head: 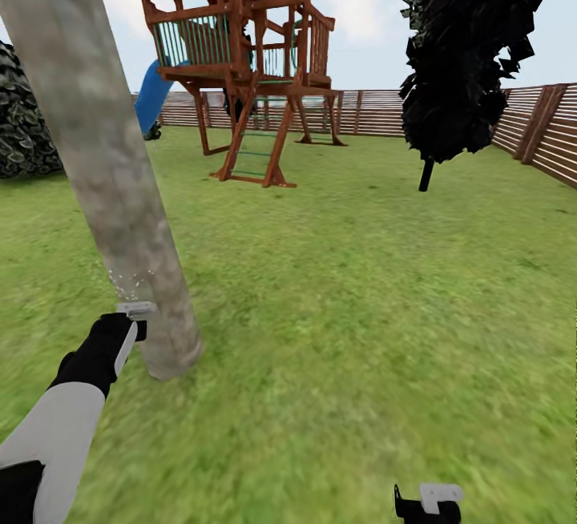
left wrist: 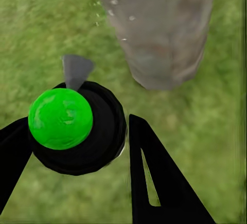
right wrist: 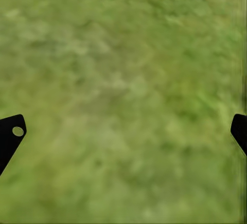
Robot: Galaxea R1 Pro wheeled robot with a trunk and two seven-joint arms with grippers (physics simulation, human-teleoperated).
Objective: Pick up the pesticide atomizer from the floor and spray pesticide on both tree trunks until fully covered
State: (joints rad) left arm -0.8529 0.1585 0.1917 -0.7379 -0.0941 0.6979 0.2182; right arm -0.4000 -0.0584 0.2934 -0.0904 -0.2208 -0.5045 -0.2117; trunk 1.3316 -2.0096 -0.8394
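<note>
Down low, the left gripper (left wrist: pixel 77 142) is clamped on the pesticide atomizer (left wrist: pixel 72 126), just beside the base of the tree trunk (head: pixel 104 171), droplets (head: pixel 128 280) speckling the bark. Farther right, the right gripper (right wrist: pixel 123 131) hangs wide open and empty above the lawn (head: pixel 361 284).

Wooden play tower (head: pixel 240 59) standing on far grass — red-brown roof, railed deck, ladder (head: pixel 255 143) leaning down at front. Blue slide (head: pixel 152 95) dropping off its left side. Near-black cypress (head: pixel 465 51) rising at right. Dark mottled shrub (head: pixel 24 119) sitting at left edge
</note>
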